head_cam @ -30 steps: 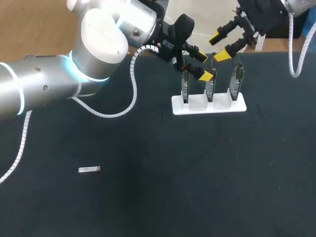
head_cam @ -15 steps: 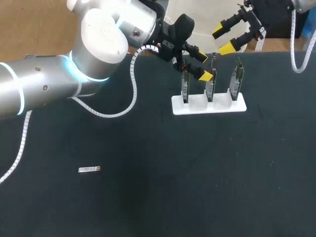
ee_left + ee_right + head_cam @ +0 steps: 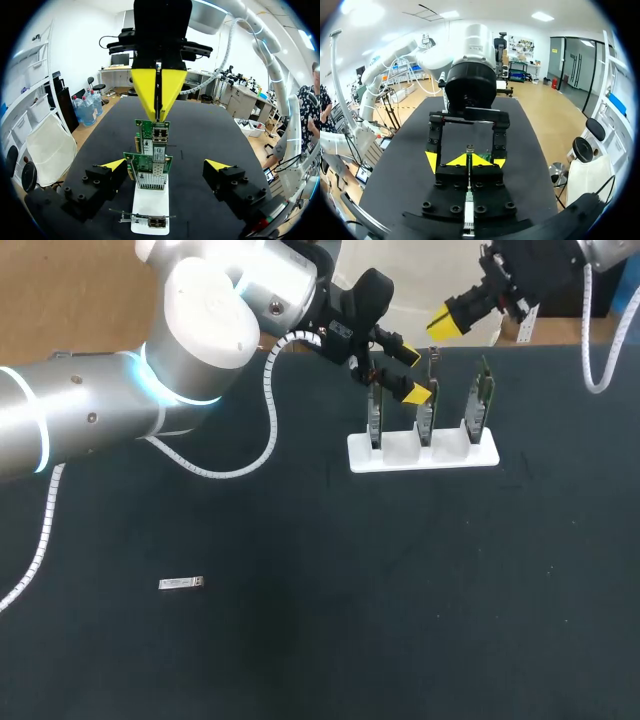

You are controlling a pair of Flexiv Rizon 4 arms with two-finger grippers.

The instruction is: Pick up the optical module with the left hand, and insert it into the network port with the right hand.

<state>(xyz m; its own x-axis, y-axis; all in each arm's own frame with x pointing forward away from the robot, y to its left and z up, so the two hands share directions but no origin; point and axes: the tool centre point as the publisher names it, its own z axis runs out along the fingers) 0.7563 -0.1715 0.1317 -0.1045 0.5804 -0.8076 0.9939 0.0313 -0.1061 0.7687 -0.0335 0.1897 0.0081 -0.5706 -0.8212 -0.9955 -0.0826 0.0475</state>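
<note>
Our right gripper [image 3: 447, 318] is still up at one o'clock, and its jaws, spread before, are now pressed together. Our left gripper [image 3: 405, 370] hangs spread over the green network cards [image 3: 483, 400] in their white stand [image 3: 400, 452]. The small silver metal optical module [image 3: 181, 583] lies at eight o'clock. It is probably light, rigid and slick, so we would pinch its long sides.

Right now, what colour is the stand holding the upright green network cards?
White: the white slotted stand shows best in the head view.
</note>
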